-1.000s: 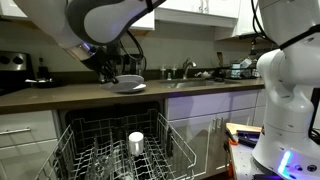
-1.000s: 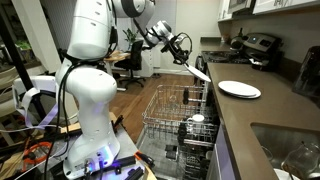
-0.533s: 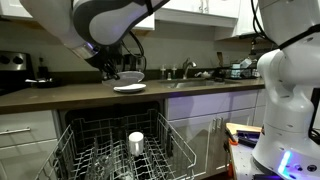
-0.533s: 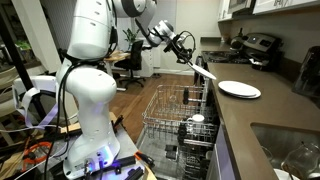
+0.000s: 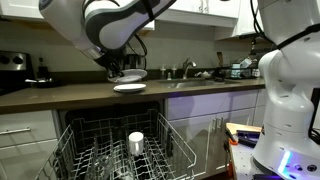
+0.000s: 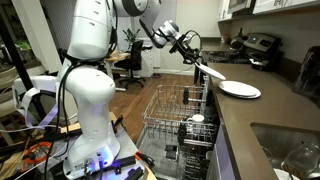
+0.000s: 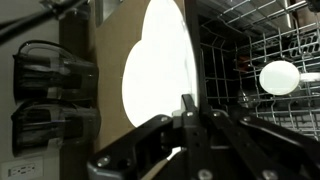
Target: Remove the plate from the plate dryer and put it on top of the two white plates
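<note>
**A:** where's the plate [image 7: 158,70] at?

**B:** plain white, round, tilted, with the hand [image 7: 187,108] clamped on its rim. It's in the air near the two white plates [image 5: 129,88] on the counter [image 5: 50,96]. Count: one held, one stack, one cup [image 5: 136,142] in the plate dryer [image 5: 75,150].

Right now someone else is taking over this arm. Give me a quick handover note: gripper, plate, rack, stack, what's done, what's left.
Gripper: shut on the plate, gripping its rim; the plate is tilted.
Plate: in the air, clear of the rack, close to the stack on the counter but not touching it.
Rack: pulled out, with a white cup standing in it.
Done: the plate is out of the rack.
Left: level the plate over the stack, lower it on, open, and back away.
</note>
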`<state>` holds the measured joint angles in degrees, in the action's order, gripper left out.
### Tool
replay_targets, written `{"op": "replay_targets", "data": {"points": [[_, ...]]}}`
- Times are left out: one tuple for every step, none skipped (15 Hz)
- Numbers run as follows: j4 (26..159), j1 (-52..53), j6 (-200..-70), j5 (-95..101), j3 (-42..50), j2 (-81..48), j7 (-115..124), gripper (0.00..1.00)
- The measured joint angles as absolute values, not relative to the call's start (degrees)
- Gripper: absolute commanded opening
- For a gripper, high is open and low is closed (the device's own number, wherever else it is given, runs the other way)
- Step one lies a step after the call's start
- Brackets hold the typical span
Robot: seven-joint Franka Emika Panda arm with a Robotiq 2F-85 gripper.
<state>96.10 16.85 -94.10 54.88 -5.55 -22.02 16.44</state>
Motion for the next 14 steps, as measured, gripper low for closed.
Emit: {"op": "replay_targets", "data": {"points": [[96.54,16.24,-95.06,54.98,-5.39,-21.85,16.78,0.06],[97.07,15.68,-96.06,55.08,-5.15,-21.64,17.19,0.06],[97.65,15.10,-97.23,55.28,-4.88,-21.41,17.53,0.06],[98.30,14.49,-98.51,55.64,-4.60,-21.15,17.96,0.06],[98.99,13.90,-99.87,56.14,-4.32,-20.89,18.48,0.07],[99.58,13.26,-101.20,56.33,-4.15,-20.69,18.72,0.07],[100.00,12.73,-102.15,56.34,-4.07,-20.57,18.79,0.07],[100.17,12.45,-102.47,56.34,-4.02,-20.55,18.84,0.07],[100.18,12.35,-102.51,56.34,-4.03,-20.55,18.86,0.06],[100.18,12.37,-102.52,56.34,-4.06,-20.54,18.89,0.06],[100.17,12.37,-102.52,56.28,-4.12,-20.63,18.89,0.06],[100.17,12.37,-102.52,56.27,-4.16,-20.85,18.89,0.06],[100.17,12.35,-102.52,56.28,-4.16,-21.14,18.89,0.06],[100.17,12.30,-102.52,56.28,-4.13,-21.44,18.89,0.06]]}}
